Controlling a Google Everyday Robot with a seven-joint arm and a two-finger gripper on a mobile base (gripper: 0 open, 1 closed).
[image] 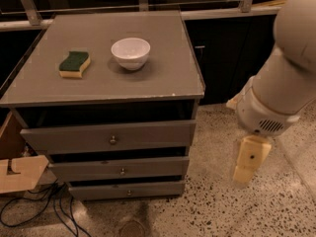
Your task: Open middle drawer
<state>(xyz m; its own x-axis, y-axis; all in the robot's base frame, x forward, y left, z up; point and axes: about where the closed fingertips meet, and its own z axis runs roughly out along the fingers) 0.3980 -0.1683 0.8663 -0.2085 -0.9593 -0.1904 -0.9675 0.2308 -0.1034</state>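
- Gripper (243, 174): cream-coloured, hanging tip-down from the pale arm (286, 83) over the speckled floor (212, 206), to the right of the grey table (163, 78) and clear of it. From where one stood, it read as a single block, so whether it was spread or pressed together could not be told. It held nothing that could be seen.
- Middle drawer (153, 168): second of three stacked fronts in the table, below the taller top drawer (153, 134) and above the slim bottom drawer (153, 188). It appeared shut or nearly so, though the shadow above its front made this hard to judge.
- Knob (122, 171): small, round and metal, at the centre of the middle drawer's front. It was the only handhold.
- Key relation: the knob lay to the gripper's left, well apart from it, at roughly the same height as the gripper's tip. The drawer's long axis ran left to right across the front, and its travel would be outward, toward the viewer.
- Judged demand of the coming move: the gripper would have to swing left round the table's front right corner, turn from tip-down to face the front, then meet the knob squarely.
- Risk: the neighbouring knobs sat close above and below, so a small error in height would take the wrong drawer.
- Bystanders: a green-and-yellow sponge (75, 64) and a white bowl (131, 53) rested on the table.
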